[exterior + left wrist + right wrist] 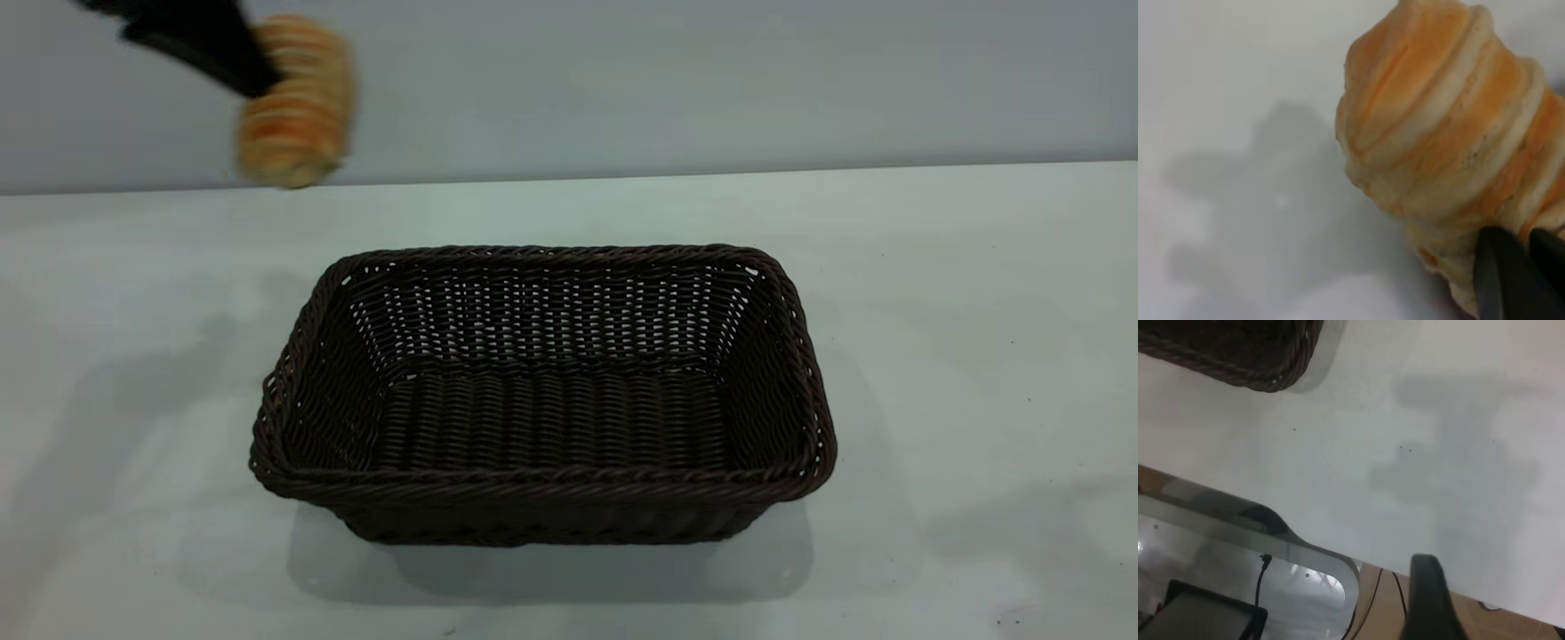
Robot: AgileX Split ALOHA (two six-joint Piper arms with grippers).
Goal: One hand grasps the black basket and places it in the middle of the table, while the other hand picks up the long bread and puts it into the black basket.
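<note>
Gripping the long bread, the left hand holds it in the air above the counter, with the black basket below it and toward the right; the left wrist view shows dark fingertips pressed against the ridged roll; the right wrist view shows one finger of the right hand near the counter's edge, grip state unclear, with a basket corner well apart from it.

Left gripper raised at the exterior view's upper left, jaws clamped on the long bread, held clear of the tabletop. Right arm outside the exterior view; only 1 dark finger shows in its wrist view.
</note>
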